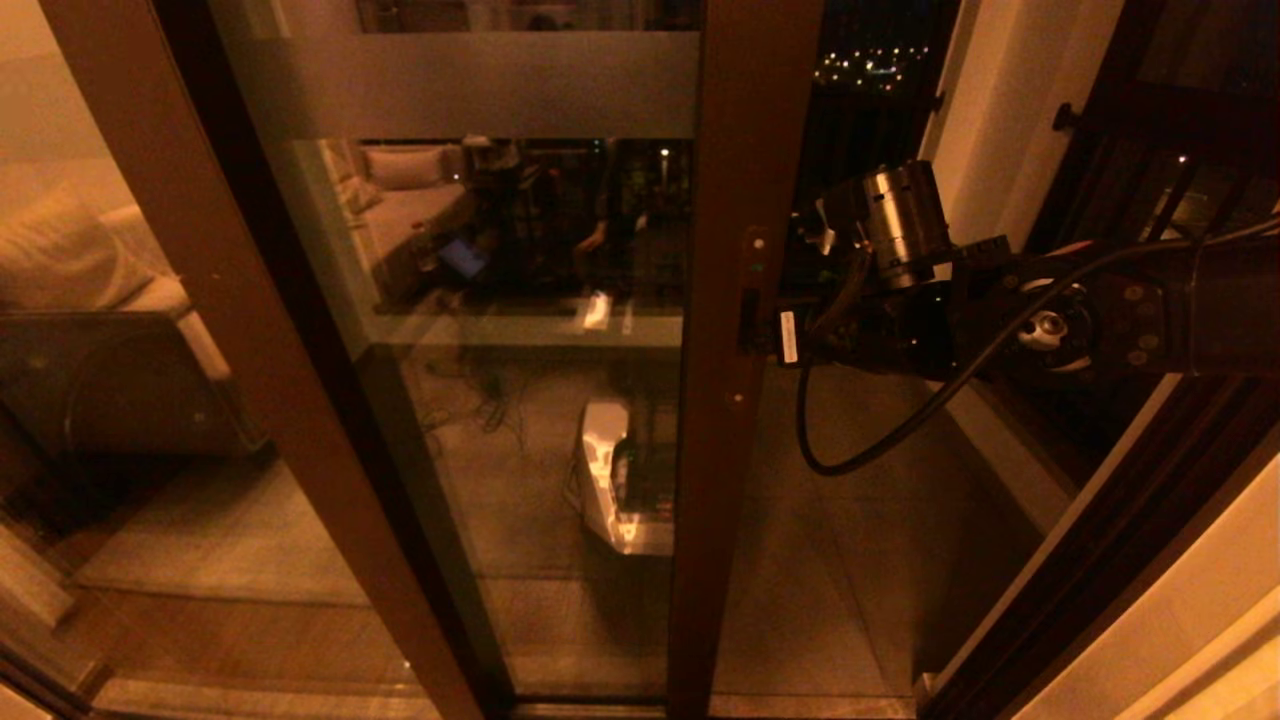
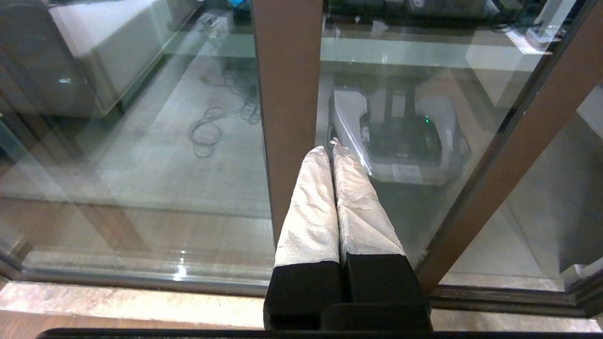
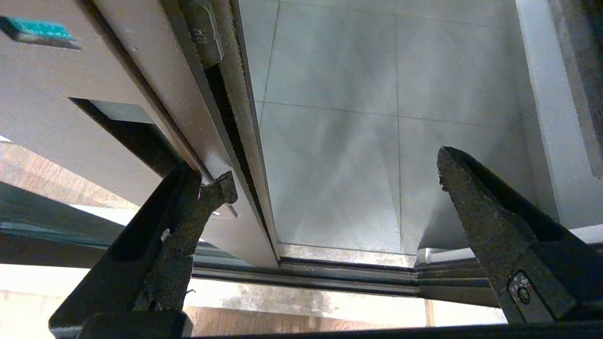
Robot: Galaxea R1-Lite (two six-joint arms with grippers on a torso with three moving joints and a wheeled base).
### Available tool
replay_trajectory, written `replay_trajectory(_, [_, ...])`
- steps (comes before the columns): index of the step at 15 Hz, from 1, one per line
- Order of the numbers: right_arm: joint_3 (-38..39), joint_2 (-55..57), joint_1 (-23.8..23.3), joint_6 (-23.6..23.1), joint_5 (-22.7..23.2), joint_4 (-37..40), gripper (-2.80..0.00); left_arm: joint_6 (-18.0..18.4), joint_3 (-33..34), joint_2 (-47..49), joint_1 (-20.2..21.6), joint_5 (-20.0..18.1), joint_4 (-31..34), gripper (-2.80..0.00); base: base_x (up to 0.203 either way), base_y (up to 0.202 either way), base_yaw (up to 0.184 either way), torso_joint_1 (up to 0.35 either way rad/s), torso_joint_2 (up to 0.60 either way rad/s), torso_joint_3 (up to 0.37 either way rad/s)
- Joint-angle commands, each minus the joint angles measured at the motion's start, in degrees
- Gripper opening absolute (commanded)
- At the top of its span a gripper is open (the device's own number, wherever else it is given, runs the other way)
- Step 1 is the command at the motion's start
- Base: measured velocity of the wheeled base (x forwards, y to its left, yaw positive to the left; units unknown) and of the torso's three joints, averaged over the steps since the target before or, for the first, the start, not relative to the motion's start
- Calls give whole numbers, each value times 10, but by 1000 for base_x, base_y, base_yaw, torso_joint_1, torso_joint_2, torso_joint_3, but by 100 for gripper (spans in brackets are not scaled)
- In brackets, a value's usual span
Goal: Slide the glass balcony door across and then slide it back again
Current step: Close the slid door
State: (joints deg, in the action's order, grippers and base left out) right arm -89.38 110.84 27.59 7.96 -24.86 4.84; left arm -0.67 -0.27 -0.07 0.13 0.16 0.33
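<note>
Pushing now: the right gripper (image 3: 330, 183), jaws wide, has one finger (image 3: 188, 221) hooked in the recessed pull of the glass balcony door (image 1: 735, 330), which stands part-open mid-track. Next call: steady sideways pressure. Left gripper (image 2: 332, 155) parked, fingers together.

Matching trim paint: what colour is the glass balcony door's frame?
Dark brown glass balcony door frame; clearest in the head view.

The glass balcony door (image 1: 520, 400) has glossy, reflective clear glass, a matt frosted band and a smooth, matt brown frame. The left gripper (image 2: 332, 146) wears wrinkled pale wrapping; the right gripper (image 3: 330, 188) has rough, gritty dark pads. Beyond, smooth grey floor tiles (image 3: 339, 155).
</note>
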Motion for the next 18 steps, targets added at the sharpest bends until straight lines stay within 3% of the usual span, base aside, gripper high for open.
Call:
replay_trajectory(1, [0,1,-3,-1,-4,1,0,0,0,1,0,0,0,-280,0,0,0,0,0,0])
replay_trajectory(18, [8,-2,-38,-19,-4,-10,0,0,0,1,0,0,0,-280,0,0,0,0,0,0])
